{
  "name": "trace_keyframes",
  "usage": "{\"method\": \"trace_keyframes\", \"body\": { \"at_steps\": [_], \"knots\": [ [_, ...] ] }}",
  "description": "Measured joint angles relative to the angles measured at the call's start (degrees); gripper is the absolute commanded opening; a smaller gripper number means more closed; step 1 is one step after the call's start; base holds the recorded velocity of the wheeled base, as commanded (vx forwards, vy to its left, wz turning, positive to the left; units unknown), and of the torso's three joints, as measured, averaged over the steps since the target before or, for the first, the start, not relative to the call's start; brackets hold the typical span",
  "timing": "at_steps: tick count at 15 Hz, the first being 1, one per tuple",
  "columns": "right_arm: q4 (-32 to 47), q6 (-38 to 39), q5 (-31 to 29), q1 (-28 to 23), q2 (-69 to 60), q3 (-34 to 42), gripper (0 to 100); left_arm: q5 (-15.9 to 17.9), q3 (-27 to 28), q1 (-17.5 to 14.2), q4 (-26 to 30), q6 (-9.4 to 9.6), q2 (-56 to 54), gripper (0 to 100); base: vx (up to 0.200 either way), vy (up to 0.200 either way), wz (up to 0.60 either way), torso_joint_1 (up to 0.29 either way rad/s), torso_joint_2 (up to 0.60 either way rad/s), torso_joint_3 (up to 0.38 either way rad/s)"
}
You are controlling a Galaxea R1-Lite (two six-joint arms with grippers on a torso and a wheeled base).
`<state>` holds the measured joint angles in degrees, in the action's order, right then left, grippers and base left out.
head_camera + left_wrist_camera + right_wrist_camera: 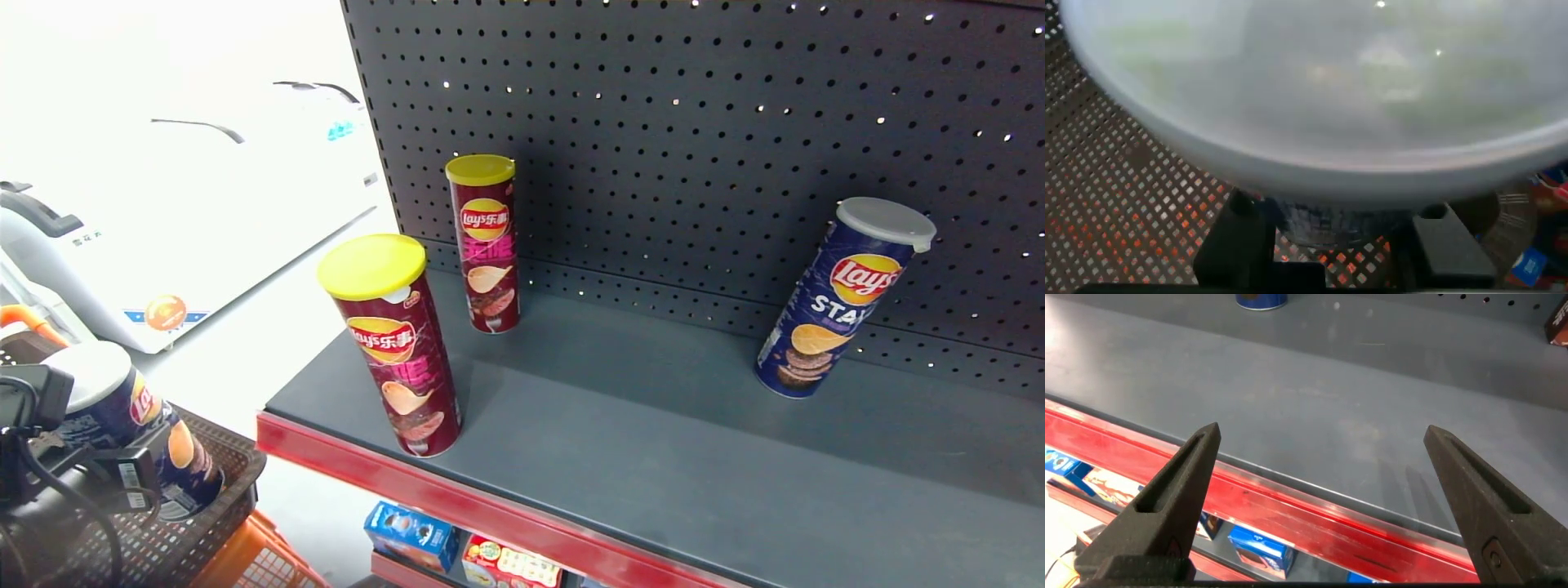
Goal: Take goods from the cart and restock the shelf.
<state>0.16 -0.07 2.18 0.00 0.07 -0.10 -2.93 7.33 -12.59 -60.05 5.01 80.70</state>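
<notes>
The blue chip can point(145, 406) with a pale translucent lid stands in the dark mesh cart basket point(224, 461) at the near left, below the shelf's level, with an orange basket point(261, 559) beneath it. The left gripper point(1335, 249) straddles the can just under the lid. Its black fingers point(1241, 245) sit against opposite sides of the body and appear to clamp it, though the lid hides most of the contact. The right gripper point(1323, 437) hangs above the shelf's red front edge point(392, 482) with its jaws spread wide and nothing between them. On the dark grey shelf point(653, 425), backed by a black pegboard point(694, 122), a maroon can with a yellow lid point(396, 351) stands upright near the front left corner. A second maroon can point(486, 245) stands farther back by the pegboard. Another blue can point(824, 318) stands well apart on the far right. Boxed goods point(412, 535) lie on the lower shelf.
</notes>
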Motion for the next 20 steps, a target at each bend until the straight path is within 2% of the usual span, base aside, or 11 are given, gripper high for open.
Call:
{"method": "trace_keyframes", "body": {
  "at_steps": [2,4,7,9,11,13,20],
  "knots": [
    [0.0,0.0,0.0,0.0,0.0,0.0,100,0.8,0.9,1.9,4.9,0.79,-5.4,0,0.000,0.000,0.00,0.000,0.00,0.000],
    [0.0,0.0,0.0,0.0,0.0,0.0,100,1.0,2.5,4.1,12.2,1.30,-11.3,0,0.000,0.000,0.00,0.000,0.00,0.000],
    [0.0,0.0,0.0,0.0,0.0,0.0,100,1.1,7.1,8.3,29.6,1.50,-21.2,0,0.000,0.000,0.00,0.000,0.00,0.000],
    [0.0,0.0,0.0,0.0,0.0,0.0,100,1.1,10.1,12.3,37.1,1.50,-27.3,0,0.000,0.000,0.00,0.000,0.00,0.000],
    [0.0,0.0,0.0,0.0,0.0,0.0,100,1.2,11.8,14.7,38.0,1.45,-31.0,0,0.000,0.000,0.00,0.000,0.00,0.000],
    [0.0,0.0,0.0,0.0,0.0,0.0,100,2.0,13.6,15.6,38.3,1.44,-32.7,0,0.000,0.000,0.00,0.000,0.00,0.000],
    [0.0,0.0,0.0,0.0,0.0,0.0,100,2.3,14.3,16.1,38.4,1.23,-33.5,0,0.000,0.000,0.00,0.000,0.00,0.000]
  ]
}}
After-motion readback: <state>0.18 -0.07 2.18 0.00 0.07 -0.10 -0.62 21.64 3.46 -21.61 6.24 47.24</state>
